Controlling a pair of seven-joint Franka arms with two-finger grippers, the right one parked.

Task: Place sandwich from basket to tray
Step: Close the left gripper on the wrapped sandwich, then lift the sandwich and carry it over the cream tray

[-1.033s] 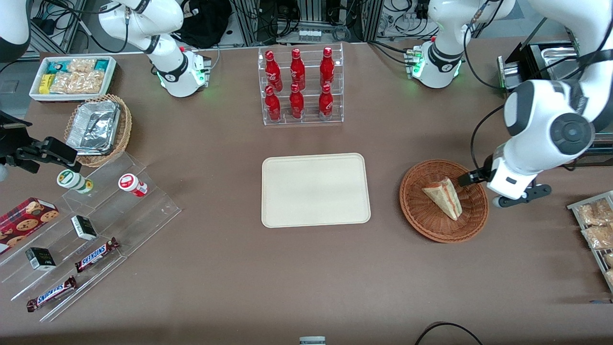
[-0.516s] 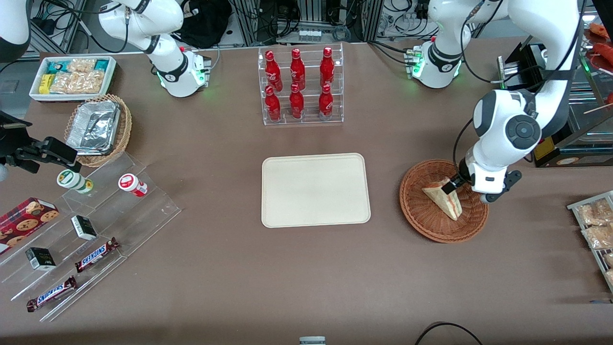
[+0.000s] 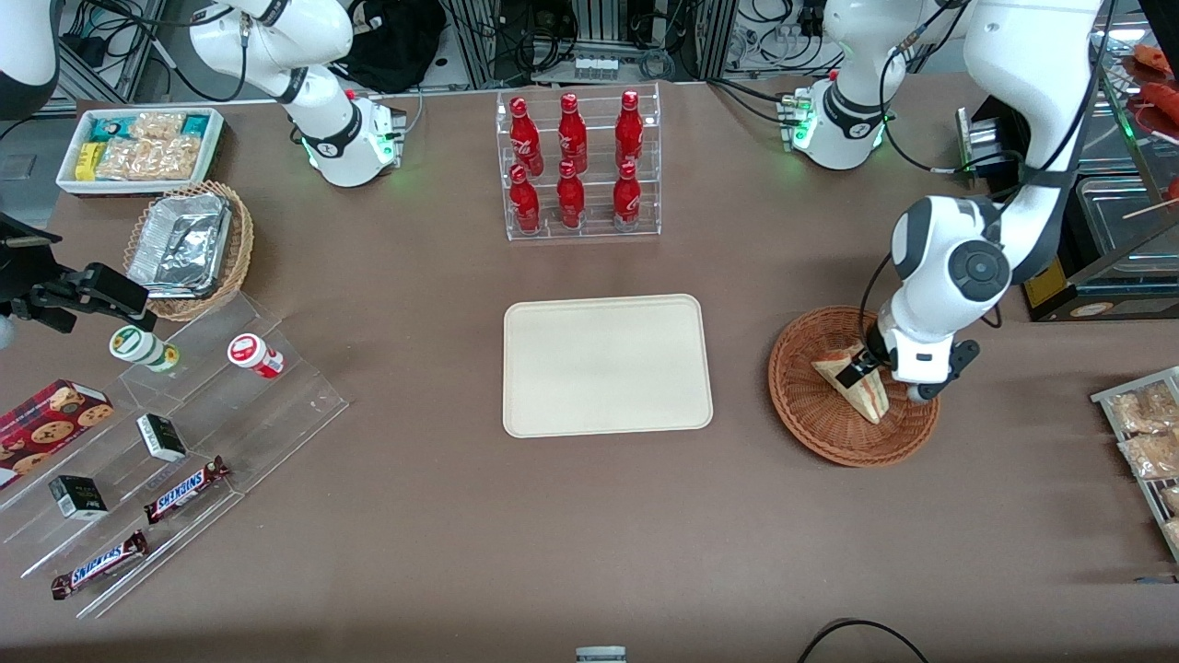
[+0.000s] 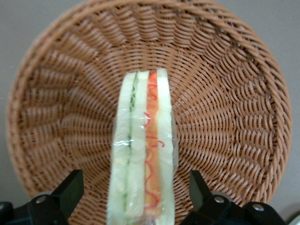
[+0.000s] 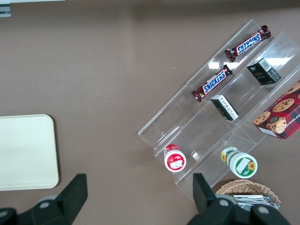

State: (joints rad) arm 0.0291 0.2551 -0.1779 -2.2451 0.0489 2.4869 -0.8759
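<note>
The sandwich (image 3: 864,394), a pale bread wedge with red-orange and green filling, lies in the reddish-brown wicker basket (image 3: 809,405) toward the working arm's end of the table. My gripper (image 3: 860,366) is above the basket, open, with one finger over each side of the sandwich's wide end. In the left wrist view the sandwich (image 4: 143,136) stands on edge between the two black fingers (image 4: 71,186), with gaps on both sides, and the basket (image 4: 229,93) weave is around it. The cream tray (image 3: 608,364) lies flat beside the basket, mid-table, with nothing on it; its corner shows in the right wrist view (image 5: 26,152).
A clear rack of red bottles (image 3: 577,166) stands farther from the camera than the tray. A tan basket with foil containers (image 3: 189,247), a white snack bin (image 3: 138,147) and acrylic steps with snacks (image 3: 166,442) lie toward the parked arm's end. Bagged snacks (image 3: 1147,433) lie beside the basket.
My gripper has swung in over the basket from its rim and come down, so its open fingers are now above the sandwich. The sandwich has not moved.
</note>
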